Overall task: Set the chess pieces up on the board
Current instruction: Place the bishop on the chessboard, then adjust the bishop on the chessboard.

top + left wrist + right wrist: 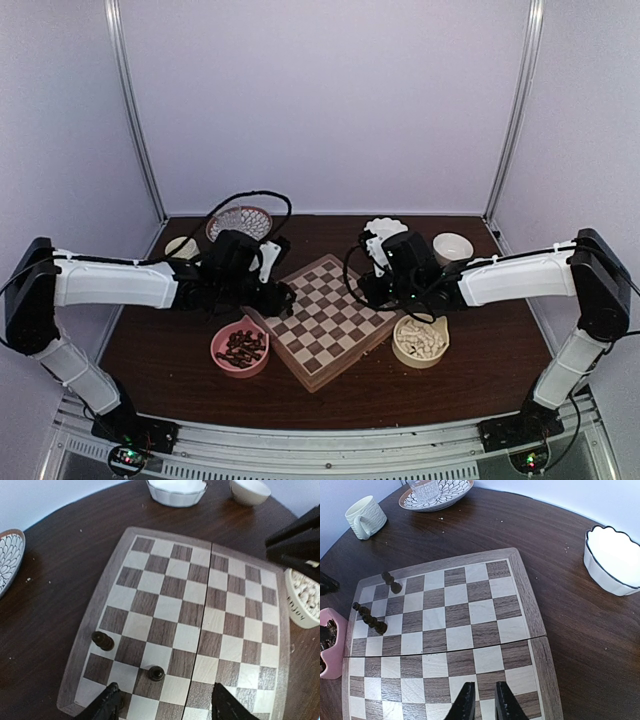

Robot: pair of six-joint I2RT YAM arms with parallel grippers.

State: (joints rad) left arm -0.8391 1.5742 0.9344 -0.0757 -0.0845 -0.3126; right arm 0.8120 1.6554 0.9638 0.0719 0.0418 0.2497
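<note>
Left gripper (165,707) stands wide over the board (98,605), at its left corner beside dark chess pieces (156,672); right gripper (484,700) is narrow and empty.

The board (330,322) is checked in dark brown and cream, with a tan border. The chess pieces (156,673) on it are dark brown. A pink bowl (219,350), a black-and-white scale-patterned plate (462,491) and a dark brown table (480,380) are seen.

Dark chess pieces (156,672) on checkered board (172,587)
</note>
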